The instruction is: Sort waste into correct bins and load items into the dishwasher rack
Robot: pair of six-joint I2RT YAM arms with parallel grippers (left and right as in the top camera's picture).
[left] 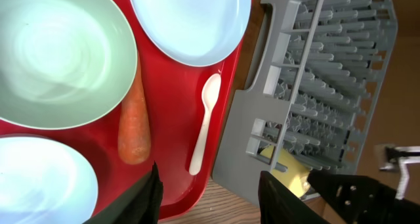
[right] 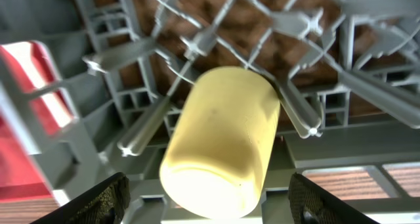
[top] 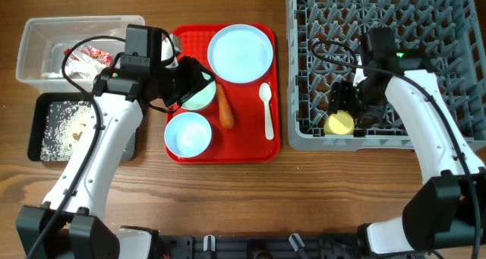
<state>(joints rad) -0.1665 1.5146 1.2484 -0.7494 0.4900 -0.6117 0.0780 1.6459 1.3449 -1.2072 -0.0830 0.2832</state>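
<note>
Altogether, six items are counted. Two pale blue-green bowls, one (top: 199, 99) partly hidden under the left gripper (left: 210, 194) and one (top: 188, 134) nearer the front edge, are seen on the red serving tray (top: 250, 143). With them are set one round pale blue plate (top: 240, 53), one white plastic spoon (top: 266, 111) and one orange carrot (top: 225, 107), which lies between the bowls and the spoon. One small yellow cup (top: 339, 123) is found in the dishwasher rack (top: 304, 141), close to the front wall near the corner beside the red tray.

The cup is shown by the right wrist camera as a smooth, pale yellow cylinder, tilted among the grey pegs with one round end turned to the lens. The right gripper (right: 209, 204) is held with its fingers wide apart on either side of the cup, which is not touched. The left gripper's fingers are likewise parted, with nothing held between them.

One clear tub (top: 23, 54) is seen with a red snack wrapper (top: 95, 54) inside, and one black tray (top: 32, 130) is strewn with white rice grains (top: 57, 126).
</note>
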